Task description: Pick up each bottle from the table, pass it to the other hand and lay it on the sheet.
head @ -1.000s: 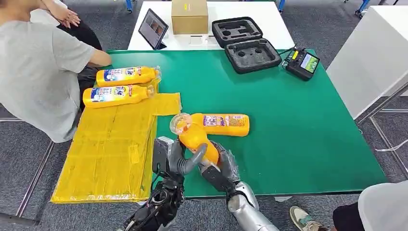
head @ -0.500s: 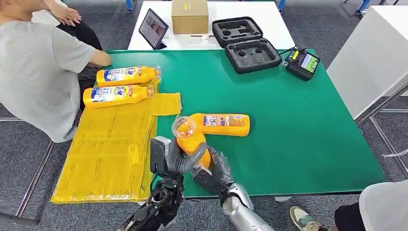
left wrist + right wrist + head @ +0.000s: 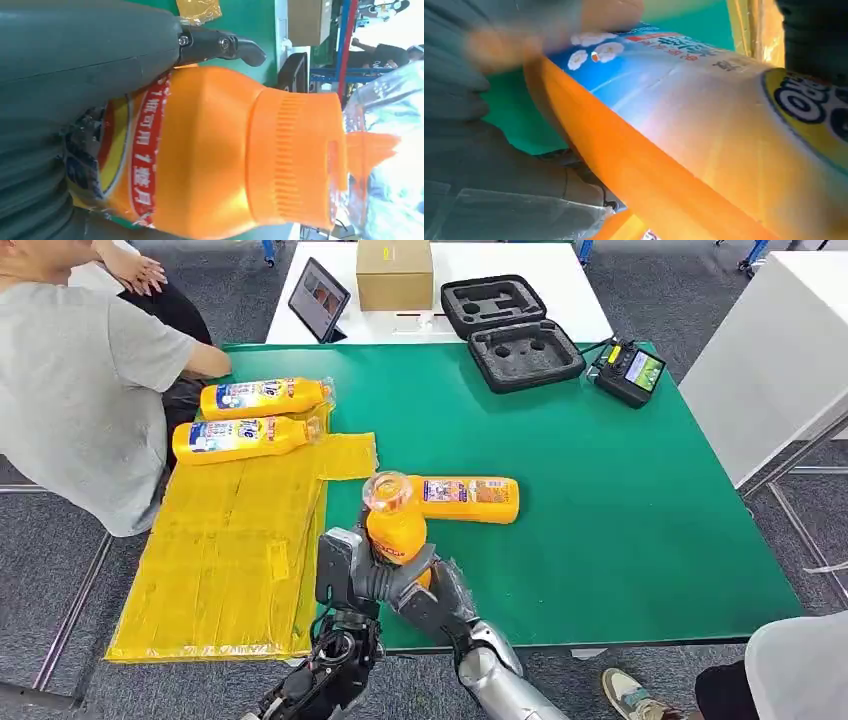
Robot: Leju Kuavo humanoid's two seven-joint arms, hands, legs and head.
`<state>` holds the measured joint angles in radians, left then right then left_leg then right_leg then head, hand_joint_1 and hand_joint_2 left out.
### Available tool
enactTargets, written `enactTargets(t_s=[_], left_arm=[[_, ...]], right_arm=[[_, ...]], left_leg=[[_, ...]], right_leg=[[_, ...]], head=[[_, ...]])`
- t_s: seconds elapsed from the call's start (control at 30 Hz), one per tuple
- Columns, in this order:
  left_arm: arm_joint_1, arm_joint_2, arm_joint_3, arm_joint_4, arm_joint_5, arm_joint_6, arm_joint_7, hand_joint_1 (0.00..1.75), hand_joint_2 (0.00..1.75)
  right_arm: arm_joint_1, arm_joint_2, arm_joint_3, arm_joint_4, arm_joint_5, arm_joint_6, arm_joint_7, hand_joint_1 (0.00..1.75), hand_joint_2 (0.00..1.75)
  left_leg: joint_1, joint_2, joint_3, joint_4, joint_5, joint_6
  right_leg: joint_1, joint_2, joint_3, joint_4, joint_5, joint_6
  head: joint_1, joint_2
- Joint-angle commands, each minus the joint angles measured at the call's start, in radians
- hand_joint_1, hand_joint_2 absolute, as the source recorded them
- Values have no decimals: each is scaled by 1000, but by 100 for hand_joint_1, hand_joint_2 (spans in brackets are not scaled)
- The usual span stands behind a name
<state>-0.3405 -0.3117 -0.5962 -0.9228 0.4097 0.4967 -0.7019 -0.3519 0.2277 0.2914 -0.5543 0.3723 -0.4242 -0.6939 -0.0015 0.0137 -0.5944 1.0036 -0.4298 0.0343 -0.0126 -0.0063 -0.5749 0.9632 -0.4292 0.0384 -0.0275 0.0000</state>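
Mid-handover near the front edge of the green table (image 3: 620,500). Orange bottle (image 3: 396,525) held upright above the tabletop, cap end up, gripped from both sides at once: left hand (image 3: 352,575) wrapped around its upper body, right hand (image 3: 437,592) closed on it from the other side. Probably held by both so the bottle never goes unsupported during the pass, and close to the yellow sheet (image 3: 230,550) just beside, ready for laying down. Two bottles (image 3: 250,416) already lying side by side at the far end of that sheet; one more bottle (image 3: 466,499) flat on the green table just behind the hands, still to be picked up. Seated person in a grey shirt (image 3: 80,380) beside the sheet.

Left wrist view: ribbed orange cap (image 3: 295,157), clear plastic wrap over the spout, and a dark fingertip (image 3: 235,47) curled over the bottle's shoulder. Right wrist view: printed label (image 3: 724,100) up close, blue and white with a yellow patch, detail too small from the head view.
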Motion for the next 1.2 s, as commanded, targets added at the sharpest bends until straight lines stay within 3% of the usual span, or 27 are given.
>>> enactTargets(t_s=[0.03, 0.1, 0.13, 0.17, 0.2, 0.27, 0.37, 0.47, 0.53, 0.63, 0.83, 0.87, 0.9, 1.2], left_arm=[[-52, -3, -19, 84, -2, -1, 4, 0, 175], [-51, -4, -9, 82, -10, 3, 4, 3, 175], [-51, -5, -3, 82, -11, 5, 4, 19, 175], [-54, -7, 12, 86, -18, 13, 4, 54, 175], [-56, -7, 16, 90, -20, 12, 4, 136, 175], [-60, -11, 32, 101, -29, 13, 4, 145, 175], [-62, -12, 39, 104, -34, 13, 4, 173, 175], [-58, -11, 56, 104, -51, 9, 4, 175, 175], [-55, -7, 64, 98, -61, 2, 4, 175, 175], [-52, 1, 66, 97, -67, -5, 4, 175, 175], [-52, 3, 67, 96, -66, -7, 4, 175, 175], [-52, 3, 67, 96, -66, -7, 4, 175, 175], [-52, 6, 62, 96, -74, -4, 4, 175, 175], [-79, 72, 14, 133, -157, -12, 4, 175, 175]], right_arm=[[-21, 3, 45, -2, -5, 23, -2, 161, 175], [-22, 3, 47, 1, -20, 41, -4, 157, 175], [-22, 3, 51, 1, -21, 40, -4, 157, 175], [-24, 6, 50, -1, -45, 70, -4, 152, 175], [-25, 7, 50, -2, -54, 82, -4, 150, 175], [-28, 8, 51, -7, -84, 111, -4, 134, 175], [-33, 8, 54, -4, -87, 107, -4, 101, 175], [-38, 7, 67, 7, -95, 104, -4, 77, 175], [-40, 8, 74, 15, -102, 97, -4, 44, 175], [-40, 9, 74, 16, -114, 84, -4, 10, 175], [-40, 9, 75, 16, -117, 83, -4, 10, 175], [-40, 9, 75, 16, -117, 83, -4, 0, 175], [-41, 10, 74, 18, -124, 83, -4, 0, 175], [-41, 12, 89, 24, -148, 87, -4, 0, 175]], left_leg=[[1, -1, 2, 0, -1, -2], [1, -1, 1, 0, 0, -1], [1, -1, 2, 1, -1, -2], [1, -1, 1, 0, -1, -2], [1, -1, 2, 1, -1, -2], [1, 0, 1, 1, -1, -2], [0, 0, 1, 0, 0, -1], [1, 0, 2, 1, -1, -2], [1, 0, 2, 1, -1, -2], [1, 1, 3, 0, -1, -2], [1, 0, 2, 0, -1, -2], [1, 0, 2, 0, -1, -2], [1, 0, 3, 0, -1, -2], [1, 1, 3, -1, -1, -2]], right_leg=[[1, 1, 2, 0, -1, -2], [0, 0, 1, 0, 0, -1], [1, 0, 2, 1, -1, -2], [1, 1, 1, 0, -1, -1], [1, 1, 2, 1, -1, -2], [1, 1, 1, 1, -1, -1], [0, 1, 1, 0, 0, -1], [1, 1, 1, 1, -1, -2], [1, 2, 2, 1, -1, -2], [1, 2, 2, 1, -1, -2], [0, 1, 1, 0, 0, -1], [1, 2, 2, 0, -1, -2], [0, 2, 2, 0, -1, -2], [1, 3, 2, 0, 0, -2]], head=[[0, 0], [0, 0], [0, 0], [0, 0], [0, 0], [0, 0], [0, 0], [0, 0], [0, 0], [0, 0], [0, 0], [0, 0], [0, 0], [0, 0]])
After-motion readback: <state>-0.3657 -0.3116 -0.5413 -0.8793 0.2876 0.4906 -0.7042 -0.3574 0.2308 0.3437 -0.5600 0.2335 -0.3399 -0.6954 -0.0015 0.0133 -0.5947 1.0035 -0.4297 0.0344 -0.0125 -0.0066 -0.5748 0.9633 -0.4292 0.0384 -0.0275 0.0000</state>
